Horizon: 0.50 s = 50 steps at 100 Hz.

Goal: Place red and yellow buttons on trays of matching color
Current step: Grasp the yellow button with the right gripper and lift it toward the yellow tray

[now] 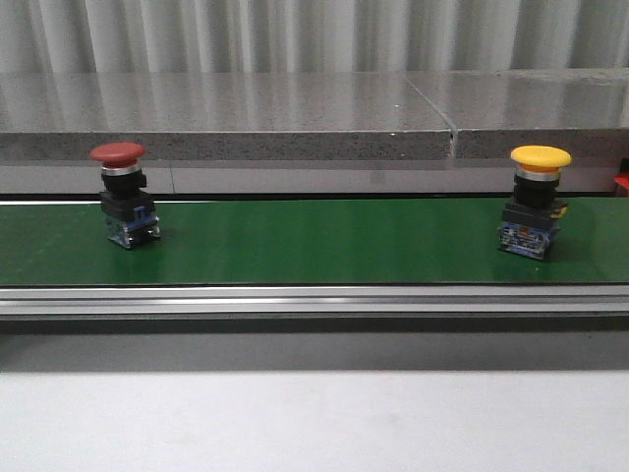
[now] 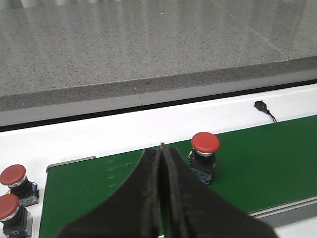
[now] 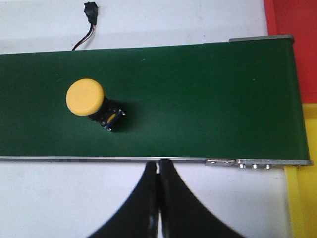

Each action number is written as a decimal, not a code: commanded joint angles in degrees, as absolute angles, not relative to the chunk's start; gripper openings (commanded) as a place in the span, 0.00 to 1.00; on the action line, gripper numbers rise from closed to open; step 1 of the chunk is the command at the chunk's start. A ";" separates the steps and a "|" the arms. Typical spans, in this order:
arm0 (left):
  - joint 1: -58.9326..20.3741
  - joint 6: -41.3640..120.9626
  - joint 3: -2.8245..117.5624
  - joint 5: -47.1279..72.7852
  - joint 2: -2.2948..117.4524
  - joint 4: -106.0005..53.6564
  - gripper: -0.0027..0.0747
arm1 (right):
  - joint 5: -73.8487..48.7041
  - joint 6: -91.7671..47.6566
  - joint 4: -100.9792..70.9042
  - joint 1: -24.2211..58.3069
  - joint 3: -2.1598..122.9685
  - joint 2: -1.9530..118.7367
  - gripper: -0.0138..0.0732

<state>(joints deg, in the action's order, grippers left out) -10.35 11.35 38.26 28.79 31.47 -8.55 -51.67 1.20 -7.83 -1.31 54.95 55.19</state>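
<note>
On the green belt (image 1: 314, 241) stand two mushroom-head push buttons, well apart: the red button (image 1: 121, 194) toward the left end and the yellow button (image 1: 536, 201) toward the right end, both upright. Each looks rigid and fairly light, a smooth domed cap over a narrow collar and a blocky black body with a contact block beneath. The cap is likely slippery and top-heavy, so I judge the flat sides of the black body the safer hold.

Neither arm shows in the front view. Only the wrist views reveal them: the left gripper (image 2: 161, 148) has its fingers clenched together on nothing, short of the red button, and the right gripper (image 3: 158, 166) is likewise closed and empty, off the belt edge. The left wrist view alone shows two spare red buttons (image 2: 14, 191) beside the belt; the right wrist view alone shows the red tray (image 3: 292, 17) and yellow tray (image 3: 304, 173) past the belt's end.
</note>
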 commanded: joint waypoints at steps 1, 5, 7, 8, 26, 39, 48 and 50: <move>-10.81 10.83 39.82 24.49 31.48 -9.55 0.01 | -49.68 0.67 -9.30 -1.35 57.85 57.45 0.13; -10.81 10.83 39.82 24.49 31.48 -9.55 0.01 | -49.68 0.00 -9.82 -1.35 57.92 58.36 0.20; -10.81 10.83 39.82 24.49 31.48 -9.55 0.01 | -49.80 -0.97 -10.07 -1.35 57.92 58.73 0.24; -10.81 10.83 39.82 24.49 31.48 -9.55 0.01 | -49.86 -1.25 -10.18 -1.35 57.92 58.81 0.26; -10.81 10.83 39.82 24.49 31.48 -9.55 0.01 | -51.13 -5.81 -12.58 -1.35 57.92 59.80 0.87; -10.81 10.83 39.82 24.49 31.48 -9.55 0.01 | -51.21 -9.54 -15.30 -1.35 57.92 60.22 0.90; -10.81 10.83 39.82 24.49 31.48 -9.55 0.01 | -51.33 -13.15 -18.90 -1.35 57.92 61.94 0.90; -10.81 10.83 39.82 24.49 31.48 -9.55 0.01 | -51.33 -13.92 -19.40 -1.35 57.99 62.54 0.90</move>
